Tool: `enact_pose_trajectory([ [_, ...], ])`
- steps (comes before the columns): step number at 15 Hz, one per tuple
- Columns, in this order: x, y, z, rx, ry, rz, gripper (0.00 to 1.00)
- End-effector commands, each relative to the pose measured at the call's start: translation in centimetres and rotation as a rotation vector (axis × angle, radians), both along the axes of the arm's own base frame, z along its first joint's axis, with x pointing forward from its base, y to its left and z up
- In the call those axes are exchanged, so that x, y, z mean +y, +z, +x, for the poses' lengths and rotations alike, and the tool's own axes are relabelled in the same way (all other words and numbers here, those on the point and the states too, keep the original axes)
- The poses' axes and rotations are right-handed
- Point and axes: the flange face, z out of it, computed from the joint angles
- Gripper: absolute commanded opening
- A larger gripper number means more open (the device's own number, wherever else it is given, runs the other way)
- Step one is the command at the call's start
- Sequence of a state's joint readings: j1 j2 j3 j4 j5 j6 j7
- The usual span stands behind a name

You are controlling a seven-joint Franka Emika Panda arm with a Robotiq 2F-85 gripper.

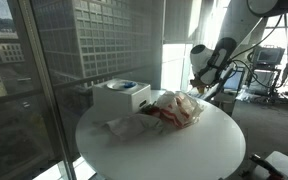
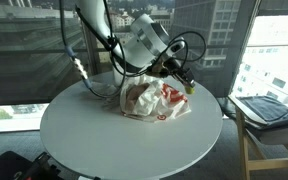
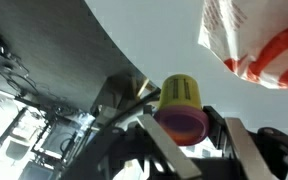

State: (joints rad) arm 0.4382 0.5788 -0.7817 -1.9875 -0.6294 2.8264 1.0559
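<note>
My gripper [image 3: 181,125] is shut on a small yellow tube with a purple cap [image 3: 181,105]. In both exterior views the gripper [image 1: 197,87] [image 2: 187,84] hangs well above the far edge of the round white table [image 1: 174,150] [image 2: 94,135], right next to a crumpled white bag with red and orange print [image 1: 176,108] [image 2: 156,100]. The tube shows as a yellow spot at the fingertips [image 2: 189,88]. The bag's edge fills the upper right of the wrist view [image 3: 254,40].
A white box with a blue thing on a white plate on top [image 1: 120,96] stands on the table by the window. Crumpled white wrapping [image 1: 124,125] lies beside the bag. A chair with a folded dark grey cloth [image 2: 264,108] stands near the table. Glass walls surround the table.
</note>
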Motion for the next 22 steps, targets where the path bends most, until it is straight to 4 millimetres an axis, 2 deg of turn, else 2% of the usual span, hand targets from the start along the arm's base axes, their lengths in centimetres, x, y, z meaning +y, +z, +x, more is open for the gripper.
enact_pose_trajectory([
  [1, 5.7, 5.8, -1.8, -0.066, 0.194, 0.014, 0.28],
  [2, 7.8, 7.1, -2.2, -0.082, 0.253, 0.025, 0.28],
  [4, 11.1, 7.4, -2.6, -0.116, 0.351, 0.066, 0.28],
  [6, 14.2, 7.2, -3.1, -0.142, 0.456, 0.105, 0.28],
  [7, 15.6, 6.3, -3.4, -0.137, 0.500, 0.121, 0.28],
  [9, 17.1, 4.0, -4.2, -0.101, 0.548, 0.144, 0.28],
  [13, 18.3, -0.5, -5.6, -0.021, 0.585, 0.151, 0.28],
  [15, 18.7, -1.6, -6.1, 0.005, 0.612, 0.149, 0.28],
  [16, 18.9, -1.6, -6.2, 0.010, 0.618, 0.137, 0.78],
  [17, 19.2, -0.9, -6.1, 0.007, 0.631, 0.117, 0.80],
  [20, 20.1, 2.2, -5.6, 0.005, 0.659, 0.028, 0.99],
  [22, 20.8, 5.1, -5.0, -0.010, 0.691, -0.042, 1.00],
])
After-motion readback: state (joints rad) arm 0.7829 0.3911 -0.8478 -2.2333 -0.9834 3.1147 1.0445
